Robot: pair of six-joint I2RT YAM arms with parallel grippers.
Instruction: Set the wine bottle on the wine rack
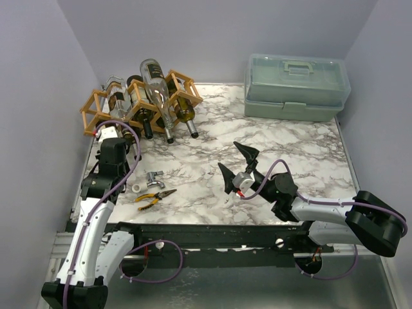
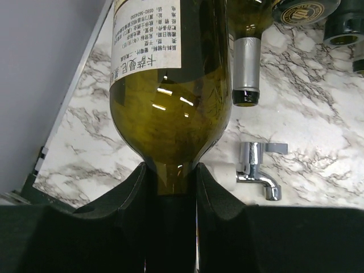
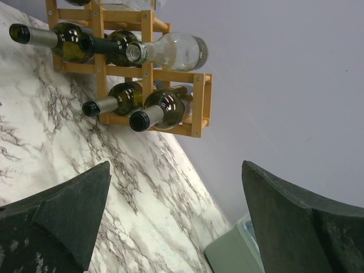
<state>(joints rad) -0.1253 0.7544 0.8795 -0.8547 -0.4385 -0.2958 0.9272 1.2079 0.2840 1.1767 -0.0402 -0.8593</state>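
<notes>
The wine bottle (image 2: pixel 170 108) is dark green glass with a white label. My left gripper (image 2: pixel 170 170) is shut on its neck. In the top view this bottle (image 1: pixel 118 102) lies at the left end of the wine rack (image 1: pixel 86 122), a light wooden lattice at the table's back left, with my left gripper (image 1: pixel 113 132) just in front of it. Several other bottles (image 1: pixel 158 90) rest in the rack, necks pointing toward me. My right gripper (image 1: pixel 235 164) hovers open over the middle of the table with nothing between its fingers. The right wrist view also shows that gripper (image 3: pixel 176 168) facing the rack (image 3: pixel 170 75).
A translucent green toolbox (image 1: pixel 296 87) stands at the back right. A chrome faucet (image 1: pixel 153 176), a small white ring (image 1: pixel 138 188) and yellow-handled pliers (image 1: pixel 154 197) lie on the marble top near the left arm. Walls close in on the left, back and right.
</notes>
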